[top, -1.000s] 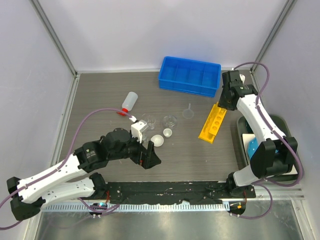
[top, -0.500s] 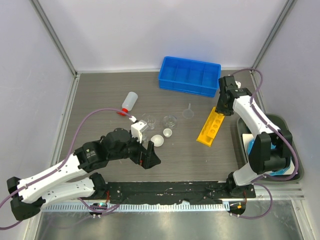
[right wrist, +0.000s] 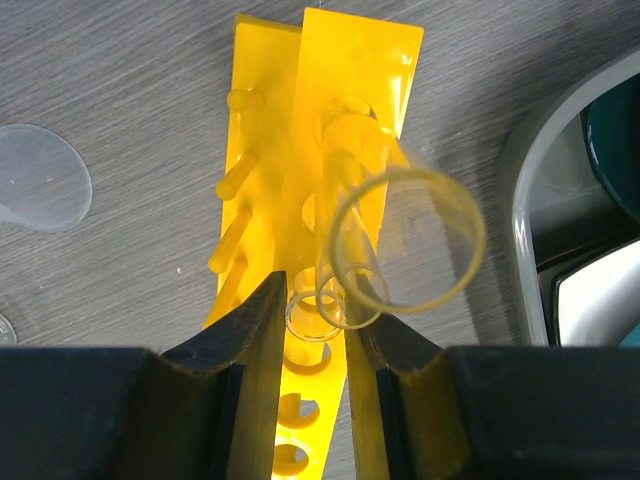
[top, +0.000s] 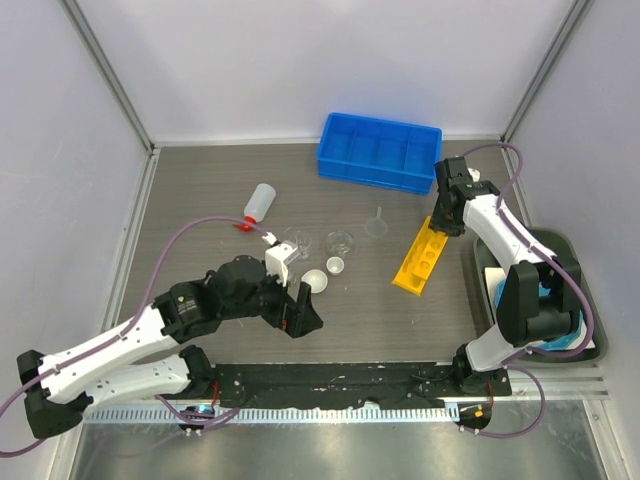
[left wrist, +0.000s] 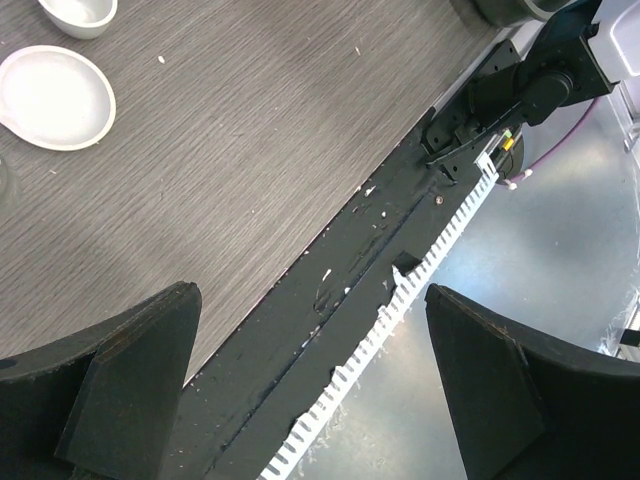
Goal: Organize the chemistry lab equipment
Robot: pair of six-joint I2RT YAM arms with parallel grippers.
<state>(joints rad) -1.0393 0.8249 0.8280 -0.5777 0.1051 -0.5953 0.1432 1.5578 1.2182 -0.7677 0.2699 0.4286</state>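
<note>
right arm [top: 497,222] extended, fingers [right wrist: 258,360] pinching glass tube [right wrist: 350,190] over yellow rack [right wrist: 370,60]

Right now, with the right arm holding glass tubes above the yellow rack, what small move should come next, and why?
Probably lower slightly. The right fingers are shut on thin glass tubes directly over the yellow rack and its holes, so easing down should seat them. One tube looks tilted, so go slowly.
</note>
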